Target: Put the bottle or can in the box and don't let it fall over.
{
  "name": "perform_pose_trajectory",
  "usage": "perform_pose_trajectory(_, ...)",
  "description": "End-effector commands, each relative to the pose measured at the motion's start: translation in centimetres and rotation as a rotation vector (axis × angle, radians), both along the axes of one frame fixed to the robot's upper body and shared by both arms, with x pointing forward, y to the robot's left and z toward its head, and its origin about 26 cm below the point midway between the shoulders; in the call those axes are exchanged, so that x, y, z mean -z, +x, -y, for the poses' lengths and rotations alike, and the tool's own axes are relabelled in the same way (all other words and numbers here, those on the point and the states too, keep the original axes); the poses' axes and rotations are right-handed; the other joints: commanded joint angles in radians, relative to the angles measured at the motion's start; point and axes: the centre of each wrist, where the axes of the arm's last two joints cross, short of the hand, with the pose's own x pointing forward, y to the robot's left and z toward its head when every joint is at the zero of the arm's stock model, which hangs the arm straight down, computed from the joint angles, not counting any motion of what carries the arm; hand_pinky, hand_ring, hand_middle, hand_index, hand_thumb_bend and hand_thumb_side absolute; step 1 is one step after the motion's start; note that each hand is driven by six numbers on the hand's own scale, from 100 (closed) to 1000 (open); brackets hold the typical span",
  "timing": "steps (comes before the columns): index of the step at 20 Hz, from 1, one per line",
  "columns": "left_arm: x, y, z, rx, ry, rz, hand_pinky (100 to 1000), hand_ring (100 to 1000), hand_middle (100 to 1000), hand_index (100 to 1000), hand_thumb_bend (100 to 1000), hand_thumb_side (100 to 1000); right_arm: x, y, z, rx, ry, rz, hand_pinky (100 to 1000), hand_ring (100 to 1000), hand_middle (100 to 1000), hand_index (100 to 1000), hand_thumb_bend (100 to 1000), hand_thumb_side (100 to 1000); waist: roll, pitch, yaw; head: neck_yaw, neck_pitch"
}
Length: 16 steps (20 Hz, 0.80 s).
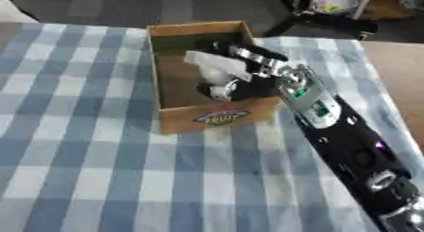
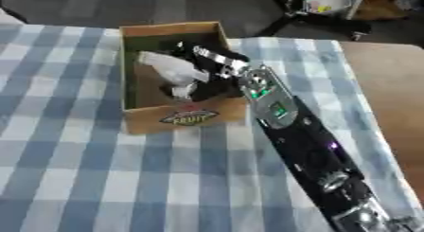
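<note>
Bottle (image 1: 217, 71) pale, whitish, tilted inside cardboard box (image 1: 170, 118); right hand (image 1: 248, 65) fingers spread open round it

A pale, whitish bottle (image 1: 217, 71) sits tilted inside an open brown cardboard box (image 1: 217, 116) with a fruit label on its near wall; the box rests on the blue-and-white checked surface (image 1: 99, 169).

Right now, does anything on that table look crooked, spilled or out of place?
Nothing spilled. The white bottle leans inside the cardboard box rather than standing upright, the right hand open round it. The box sits slightly askew to the checked tablecloth.
</note>
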Motion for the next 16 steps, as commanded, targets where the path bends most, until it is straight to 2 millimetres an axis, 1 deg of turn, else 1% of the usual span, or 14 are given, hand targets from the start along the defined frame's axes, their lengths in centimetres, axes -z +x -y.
perform_pose_trajectory(1, -0.9, -0.3, -0.4, -0.006, 0.021, 0.026, 1000, 558, 723, 876, 590, 431, -0.9, -0.1, 0.4, -0.010, 0.010, 0.006, 977, 1000, 1000, 1000, 284, 100, 0.008, -0.022, -0.002, 0.004, -0.006)
perform_pose_trajectory(6, -0.8, -0.4, -0.5, -0.011, 0.023, 0.020, 1000, 558, 723, 876, 592, 430, -1.8, -0.2, 0.8, -0.016, 0.003, 0.013, 978, 1000, 1000, 1000, 312, 100, 0.006, -0.034, -0.004, 0.006, 0.001)
perform_pose_trajectory(9, -0.8, -0.4, -0.5, -0.010, 0.024, 0.021, 1000, 558, 723, 876, 593, 429, -2.8, -0.2, 1.1, -0.006, 0.003, 0.020, 981, 1000, 1000, 1000, 321, 100, 0.003, -0.044, 0.000, 0.003, 0.003)
perform_pose_trajectory(10, -0.8, -0.4, -0.5, -0.009, 0.025, 0.021, 1000, 558, 723, 876, 594, 429, -3.1, -0.1, 1.3, 0.002, -0.002, 0.022, 984, 1000, 1000, 1000, 337, 100, 0.001, -0.049, 0.002, 0.002, 0.003)
perform_pose_trajectory(12, -0.8, -0.4, -0.5, -0.009, 0.028, 0.018, 1000, 558, 723, 876, 595, 429, -3.5, 0.2, 1.5, 0.023, -0.016, 0.020, 988, 1000, 1000, 1000, 348, 100, -0.004, -0.056, 0.005, 0.000, 0.005)
perform_pose_trajectory(14, -0.8, -0.4, -0.6, -0.010, 0.034, 0.013, 1000, 559, 722, 876, 595, 429, -3.8, 0.6, 1.7, 0.043, -0.038, 0.017, 994, 1000, 1000, 1000, 379, 100, -0.013, -0.065, 0.009, -0.003, 0.010)
perform_pose_trajectory(15, -0.8, -0.4, -0.7, -0.014, 0.038, 0.009, 1000, 559, 722, 875, 596, 429, -3.8, 0.8, 1.9, 0.051, -0.064, 0.013, 998, 1000, 1000, 1000, 376, 100, -0.021, -0.072, 0.009, -0.002, 0.016)
perform_pose_trajectory(16, -0.8, -0.5, -0.8, -0.017, 0.041, 0.007, 1000, 559, 722, 875, 596, 429, -3.4, 1.0, 2.1, 0.057, -0.083, 0.002, 998, 1000, 1000, 1000, 346, 100, -0.026, -0.078, 0.008, -0.001, 0.021)
